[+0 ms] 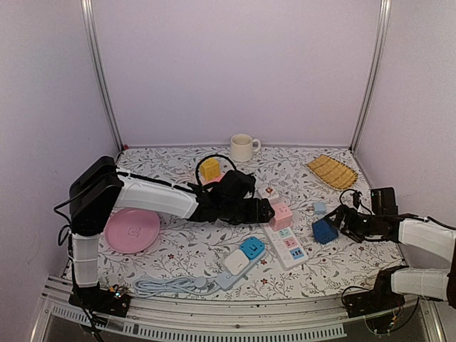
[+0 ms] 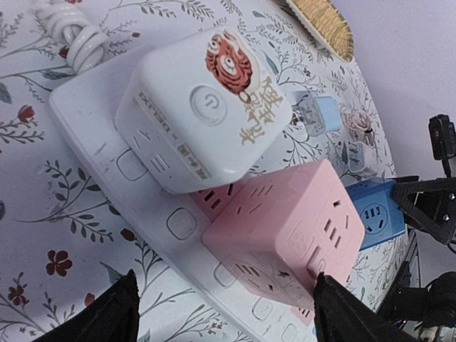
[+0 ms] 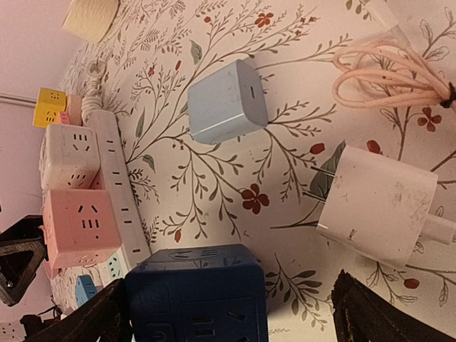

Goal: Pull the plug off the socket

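Plug, the blue cube (image 3: 196, 296), sits between the right gripper's (image 3: 235, 320) fingers (image 3: 370, 313), which stand wide apart and do not pinch it, so it looks set free on the table (image 1: 178, 249), well off to the right of the power strip (image 3: 117, 178). Left gripper (image 2: 228, 317), its fingers also spread, hangs over that strip at the pink cube (image 2: 285, 235), probably to steady it; a white cube (image 2: 203, 107) stays plugged in just beyond
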Available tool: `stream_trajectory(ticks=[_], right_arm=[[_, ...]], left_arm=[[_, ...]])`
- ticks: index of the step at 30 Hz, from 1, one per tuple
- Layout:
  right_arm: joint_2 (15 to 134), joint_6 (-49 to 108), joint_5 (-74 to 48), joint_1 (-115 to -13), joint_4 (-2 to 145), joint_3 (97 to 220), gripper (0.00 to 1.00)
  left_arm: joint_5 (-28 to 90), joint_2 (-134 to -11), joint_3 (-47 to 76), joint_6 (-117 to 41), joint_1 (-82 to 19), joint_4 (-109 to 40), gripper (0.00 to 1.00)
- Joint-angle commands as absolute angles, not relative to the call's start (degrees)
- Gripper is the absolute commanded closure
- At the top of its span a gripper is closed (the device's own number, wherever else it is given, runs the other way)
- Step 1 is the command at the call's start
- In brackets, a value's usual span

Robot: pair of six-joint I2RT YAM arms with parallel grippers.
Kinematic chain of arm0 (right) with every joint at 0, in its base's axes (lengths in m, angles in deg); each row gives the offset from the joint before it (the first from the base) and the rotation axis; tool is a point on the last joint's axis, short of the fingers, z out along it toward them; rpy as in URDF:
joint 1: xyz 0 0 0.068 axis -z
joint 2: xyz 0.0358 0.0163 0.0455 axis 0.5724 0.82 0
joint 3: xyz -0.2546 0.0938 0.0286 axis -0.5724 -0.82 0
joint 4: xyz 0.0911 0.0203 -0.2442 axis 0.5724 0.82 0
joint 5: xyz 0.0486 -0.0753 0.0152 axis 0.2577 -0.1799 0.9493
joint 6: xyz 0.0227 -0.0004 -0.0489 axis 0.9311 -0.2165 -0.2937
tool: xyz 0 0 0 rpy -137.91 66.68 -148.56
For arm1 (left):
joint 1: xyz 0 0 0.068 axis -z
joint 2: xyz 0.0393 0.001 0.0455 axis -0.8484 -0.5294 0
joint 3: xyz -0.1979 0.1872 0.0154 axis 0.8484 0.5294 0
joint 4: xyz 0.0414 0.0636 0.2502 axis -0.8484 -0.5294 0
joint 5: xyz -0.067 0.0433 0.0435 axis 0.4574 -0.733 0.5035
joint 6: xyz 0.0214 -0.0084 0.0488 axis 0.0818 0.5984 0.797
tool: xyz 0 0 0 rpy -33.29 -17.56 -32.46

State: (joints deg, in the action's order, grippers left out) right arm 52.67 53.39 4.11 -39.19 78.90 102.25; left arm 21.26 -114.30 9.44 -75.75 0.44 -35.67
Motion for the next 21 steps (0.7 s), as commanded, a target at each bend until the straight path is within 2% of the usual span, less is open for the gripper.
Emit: stream_trajectory(ticks=[1,13,21], right_arm=[[54.0,52.7,-0.7,-37.9,78.4,103.3,0.01],[58.5,49.0,-0.9,-29.4,78.7,107.5,0.01],[51.5,47.9,0.9,-30.5,82.2,110.4,0.01]], left_arm=[[19.7,-112.1,10.5,-74.8,-0.1,-37.4,0.16],[19.4,-111.4,11.0,-74.5,-0.2,-37.6,0.16],[19.5,-110.6,11.4,-74.5,-0.1,-37.2,0.16]])
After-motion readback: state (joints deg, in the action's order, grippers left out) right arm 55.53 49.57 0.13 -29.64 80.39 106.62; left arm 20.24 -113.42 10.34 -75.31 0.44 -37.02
